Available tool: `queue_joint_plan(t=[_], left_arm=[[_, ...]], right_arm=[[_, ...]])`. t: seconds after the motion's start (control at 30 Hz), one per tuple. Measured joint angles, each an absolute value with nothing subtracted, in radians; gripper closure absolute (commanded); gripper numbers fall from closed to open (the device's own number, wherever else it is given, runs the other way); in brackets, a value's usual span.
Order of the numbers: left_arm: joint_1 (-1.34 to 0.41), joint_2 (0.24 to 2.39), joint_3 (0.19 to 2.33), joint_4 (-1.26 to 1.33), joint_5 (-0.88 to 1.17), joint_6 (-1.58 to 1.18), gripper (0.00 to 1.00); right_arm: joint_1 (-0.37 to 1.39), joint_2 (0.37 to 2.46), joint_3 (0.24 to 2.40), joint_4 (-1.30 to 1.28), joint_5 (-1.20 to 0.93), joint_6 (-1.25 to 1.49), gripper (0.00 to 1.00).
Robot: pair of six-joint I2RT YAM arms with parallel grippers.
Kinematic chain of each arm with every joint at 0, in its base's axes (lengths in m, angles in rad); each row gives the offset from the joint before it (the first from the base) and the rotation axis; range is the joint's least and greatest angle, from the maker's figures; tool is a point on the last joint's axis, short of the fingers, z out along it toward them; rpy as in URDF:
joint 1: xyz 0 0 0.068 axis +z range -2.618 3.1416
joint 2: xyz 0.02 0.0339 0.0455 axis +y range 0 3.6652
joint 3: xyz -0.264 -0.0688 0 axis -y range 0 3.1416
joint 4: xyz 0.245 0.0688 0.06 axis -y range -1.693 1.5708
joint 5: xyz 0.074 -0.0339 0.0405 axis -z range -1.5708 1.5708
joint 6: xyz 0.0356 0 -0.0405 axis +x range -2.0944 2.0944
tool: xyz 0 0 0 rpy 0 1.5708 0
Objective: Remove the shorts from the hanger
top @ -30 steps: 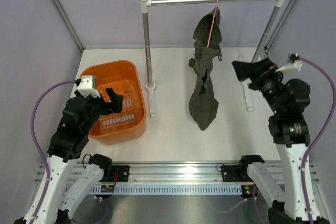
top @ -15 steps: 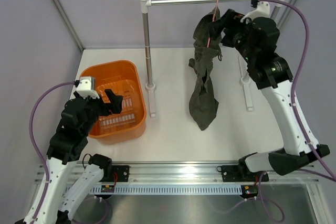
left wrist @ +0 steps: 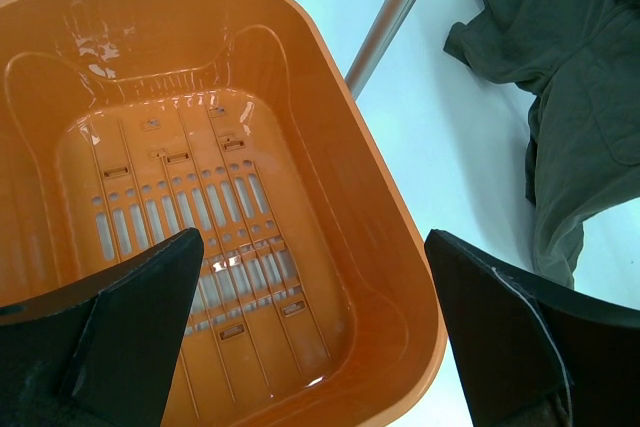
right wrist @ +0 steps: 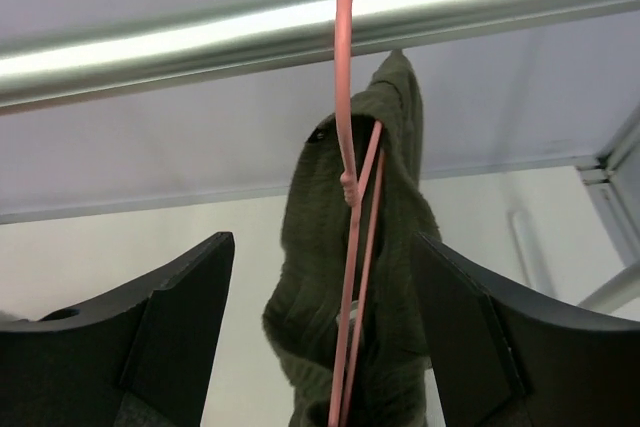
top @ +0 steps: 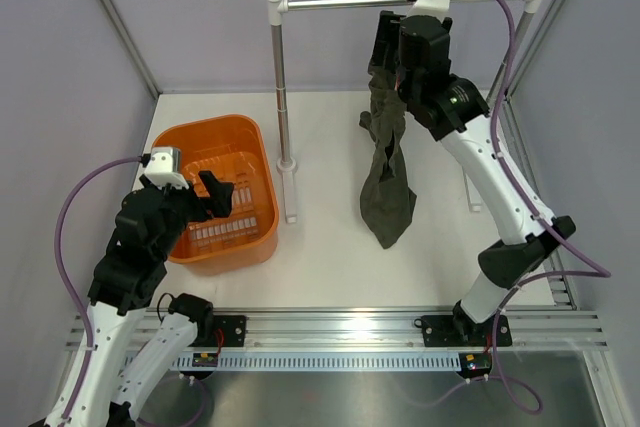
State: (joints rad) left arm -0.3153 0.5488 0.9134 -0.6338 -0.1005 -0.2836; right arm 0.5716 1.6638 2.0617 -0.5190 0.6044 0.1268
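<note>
1. Top view. Shows the shorts [top: 388, 182] slung below the rail [top: 340, 2] at upper centre, trailing down with the lower end resting on the counter [top: 320, 247]. Puts the right pincer [top: 384, 47] high at the top of the garment, just under the rail. Puts the left pincer [top: 215, 197] at lower left, over the orange basket [top: 205, 122], well apart from the shorts.

2. Left wrist view. Confirms the left pincer spread wide and holding nothing, poised above the basket's slotted floor. Catches part of the shorts at the upper right of the frame, lying on the counter beyond the rail's post.

3. Right wrist view. Shows the hanger [right wrist: 350, 227] hooked over the rail at centre frame, seen edge-on, with the shorts bunched around its wires. Finds the right pincer spread, one finger on either side of wire and cloth, touching neither as far as can be told.

4. Risks, by judgement only.
   - Likely to pinch wire together with fabric, both sitting between the fingers. Would then drag the hanger off the rail on any pull instead of freeing the shorts.
   - Could snag on cloth wrapped round the wires, swinging or unhooking the hanger.
   - Might slip off a thin fold if caught too shallow.
   - Cannot tell how the fabric is threaded over the hanger, hence no safe guess at a pull direction.
</note>
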Motion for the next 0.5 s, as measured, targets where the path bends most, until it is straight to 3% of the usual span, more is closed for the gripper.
queue_joint_plan(t=[0.5], left_arm=[[-0.315,0.549,0.913,-0.634,-0.100,-0.284,0.01]], right_arm=[[0.571,1.898,2.304,-0.518,0.778,-0.017,0.39]])
